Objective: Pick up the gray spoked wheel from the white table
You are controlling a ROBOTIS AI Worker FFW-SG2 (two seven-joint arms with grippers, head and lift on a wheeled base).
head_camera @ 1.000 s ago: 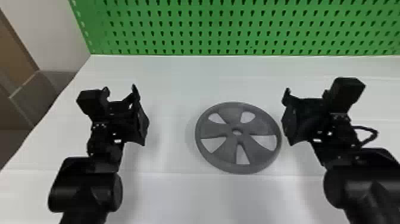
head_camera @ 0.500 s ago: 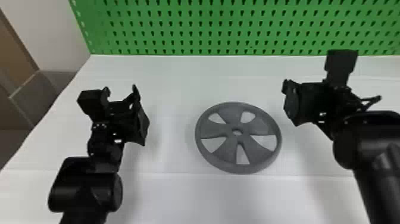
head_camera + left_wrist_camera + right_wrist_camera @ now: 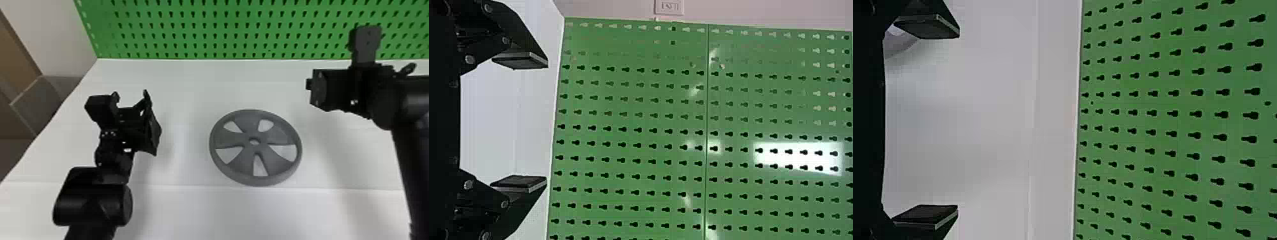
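Over the left part of the white worktop (image 3: 191, 207), in from the left edge: left claw (image 3: 131, 96). Let go and partly open, with a gap between its two flat black fingers (image 3: 519, 184). Empty, and well apart from the wheel.

Up over the right part of the worktop, closer to the far edge than the left claw: right claw (image 3: 333, 91). Let go and spread wide, with a big gap between its fingers (image 3: 923, 214). Empty as well, and held off to the right of the wheel, apart from it.

Flat on the worktop, between the left claw and the right claw but a bit toward the right one: gray spoked wheel (image 3: 245, 139). Well in from the left edge and from the far edge.

Along the far edge, standing up: green board (image 3: 223, 29) full of little holes.
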